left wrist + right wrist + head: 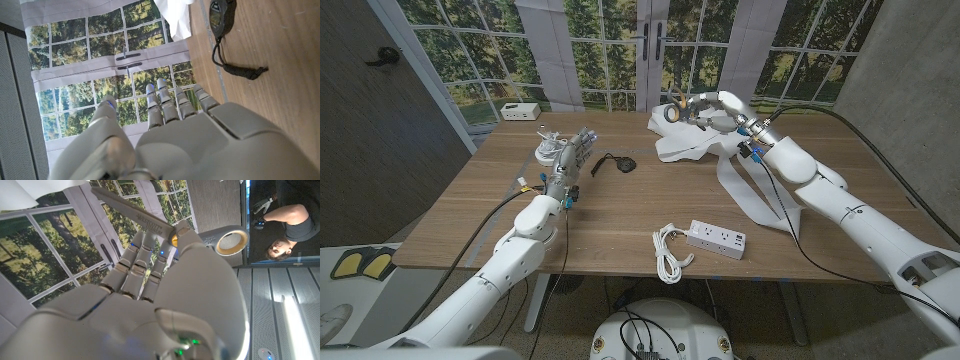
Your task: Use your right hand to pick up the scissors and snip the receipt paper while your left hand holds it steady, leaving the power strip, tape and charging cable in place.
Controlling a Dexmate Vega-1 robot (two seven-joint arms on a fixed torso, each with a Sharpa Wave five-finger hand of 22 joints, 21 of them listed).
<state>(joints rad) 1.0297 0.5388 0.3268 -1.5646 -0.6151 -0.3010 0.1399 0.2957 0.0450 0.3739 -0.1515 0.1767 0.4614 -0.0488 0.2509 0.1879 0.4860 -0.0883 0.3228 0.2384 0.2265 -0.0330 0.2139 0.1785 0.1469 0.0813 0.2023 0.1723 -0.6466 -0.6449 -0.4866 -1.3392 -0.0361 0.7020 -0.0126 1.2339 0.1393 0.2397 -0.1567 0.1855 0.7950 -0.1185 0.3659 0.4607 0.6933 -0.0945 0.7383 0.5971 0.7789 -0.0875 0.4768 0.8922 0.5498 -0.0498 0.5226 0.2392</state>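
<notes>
Right hand (pixel 712 108) grips grey-handled steel scissors (pixel 150 222), blade lettering reading WESTCOTT, above white receipt paper (pixel 740 185). Left hand (pixel 563 152) hovers empty, fingers apart, over wooden counter (pixel 470 215).

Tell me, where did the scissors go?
The grey-bladed scissors with yellow-rimmed handles are held in the robot's right hand, near the table's back centre in the head view, above the crumpled white receipt paper.

Wooden table (pixel 620 215) before a seemingly printed forest-window backdrop (pixel 600 40).
</notes>
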